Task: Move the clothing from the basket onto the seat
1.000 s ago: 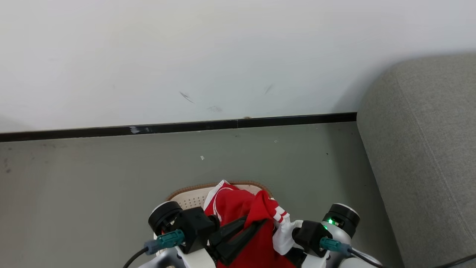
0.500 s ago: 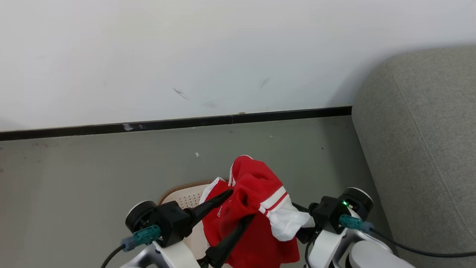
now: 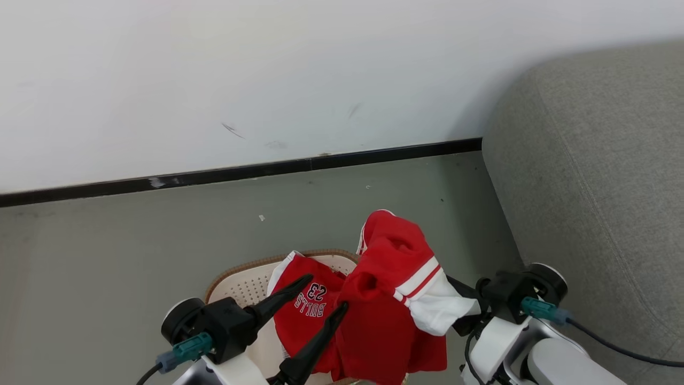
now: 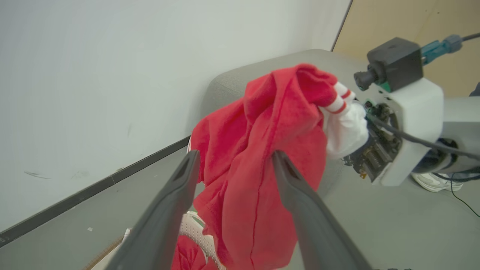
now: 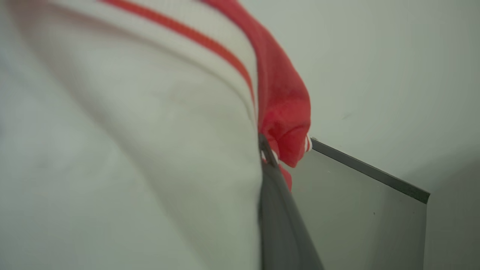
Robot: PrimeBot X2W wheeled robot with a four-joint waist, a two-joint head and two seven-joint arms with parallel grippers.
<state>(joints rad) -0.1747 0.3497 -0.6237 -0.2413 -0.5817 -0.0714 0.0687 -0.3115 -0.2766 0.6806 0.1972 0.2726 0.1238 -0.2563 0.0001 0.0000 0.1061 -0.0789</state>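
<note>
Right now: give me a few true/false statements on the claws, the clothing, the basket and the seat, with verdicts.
1. The left claw is open. True.
2. The right claw is empty. False: the right claw is shut on the white-banded red garment.
3. The BULLS 23 jersey lies on the seat. False: the BULLS 23 jersey lies in the basket.
4. The white-banded red garment hangs in the air, short of the seat. True.
</note>
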